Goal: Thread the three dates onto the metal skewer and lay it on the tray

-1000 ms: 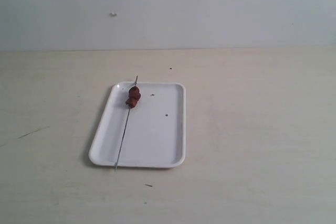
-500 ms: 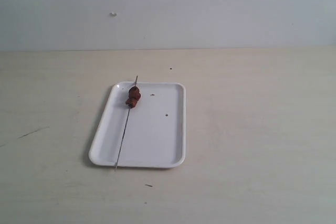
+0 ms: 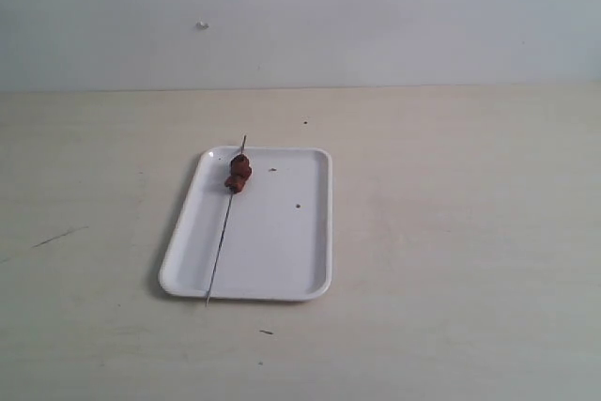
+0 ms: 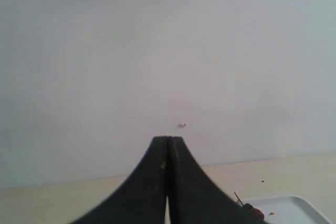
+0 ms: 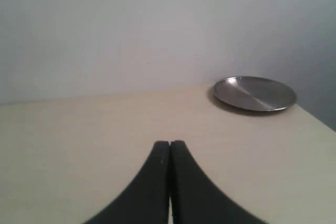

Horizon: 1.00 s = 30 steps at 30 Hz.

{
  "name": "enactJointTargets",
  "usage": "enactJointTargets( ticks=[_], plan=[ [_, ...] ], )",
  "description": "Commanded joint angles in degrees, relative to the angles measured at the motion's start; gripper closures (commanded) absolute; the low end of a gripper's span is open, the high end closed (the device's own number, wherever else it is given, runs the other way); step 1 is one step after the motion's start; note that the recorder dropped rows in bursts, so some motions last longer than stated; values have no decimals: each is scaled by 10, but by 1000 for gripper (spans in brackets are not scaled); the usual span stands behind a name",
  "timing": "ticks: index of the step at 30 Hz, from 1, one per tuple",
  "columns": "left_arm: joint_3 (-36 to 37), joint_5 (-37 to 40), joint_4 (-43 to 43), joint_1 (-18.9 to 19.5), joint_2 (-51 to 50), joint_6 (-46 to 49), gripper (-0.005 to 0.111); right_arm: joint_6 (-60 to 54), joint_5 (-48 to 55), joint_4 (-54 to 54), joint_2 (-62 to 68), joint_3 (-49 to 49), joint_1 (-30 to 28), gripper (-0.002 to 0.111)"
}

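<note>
White tray [image 3: 282, 260] mid-worktop | metal skewer [image 3: 221, 249] w/ dates [image 3: 238, 174] on it, prob. all three | left gripper [image 4: 167, 145] & right gripper [image 5: 169, 148] pressed together, empty | keep arms clear.

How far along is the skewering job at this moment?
It looks finished. The dates sit bunched on the metal skewer, which lies lengthwise on the white tray, its ends overhanging the rim. Nothing is in hand: the left gripper and right gripper are both shut, empty and away from the tray. Nothing visibly remains.
</note>
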State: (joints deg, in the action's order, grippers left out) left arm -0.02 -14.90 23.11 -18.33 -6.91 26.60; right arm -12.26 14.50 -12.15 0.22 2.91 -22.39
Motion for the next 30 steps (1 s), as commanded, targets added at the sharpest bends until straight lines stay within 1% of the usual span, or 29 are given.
enactJointTargets(
  ticks=[1,2,4,5,6,7,16,18,20,21,22,25,27,29,30],
  plan=[
    [0,-1,-1,1,3,2,107,24,-14,17,-2,-27,-3,108],
    [0,-1,-1,1,3,2,107,65,-17,23,-2,-29,-3,108],
    [0,-1,-1,1,3,2,107,94,-12,54,-2,-29,-3,108],
    [0,-1,-1,1,3,2,107,105,-3,85,-2,-29,-3,108],
    [0,-1,-1,1,3,2,107,109,-2,146,-2,-29,-3,108],
    [0,-1,-1,1,3,2,107,109,-2,169,-2,-29,-3,108],
    [0,-1,-1,1,3,2,107,109,-1,167,-2,-29,-3,108],
    [0,-4,-4,2,2,72,107,109,-1,167,-2,-29,-3,108],
    [0,40,0,31,1,56,107,109,-1,167,-2,-29,-3,108],
    [0,80,2,65,10,43,107,109,-1,167,-2,-29,-3,108],
    [0,100,2,90,17,26,107,109,-1,167,-2,-29,-3,108],
    [0,130,2,176,34,-33,107,109,-1,167,-2,-29,-3,108],
    [0,131,3,211,35,-48,107,109,-1,167,-2,-29,-3,108],
    [0,142,2,229,35,-44,107,109,-1,167,-2,-29,-3,108],
    [0,149,-1,230,35,-44,107,109,-1,167,-2,-29,-3,108]
  ],
)
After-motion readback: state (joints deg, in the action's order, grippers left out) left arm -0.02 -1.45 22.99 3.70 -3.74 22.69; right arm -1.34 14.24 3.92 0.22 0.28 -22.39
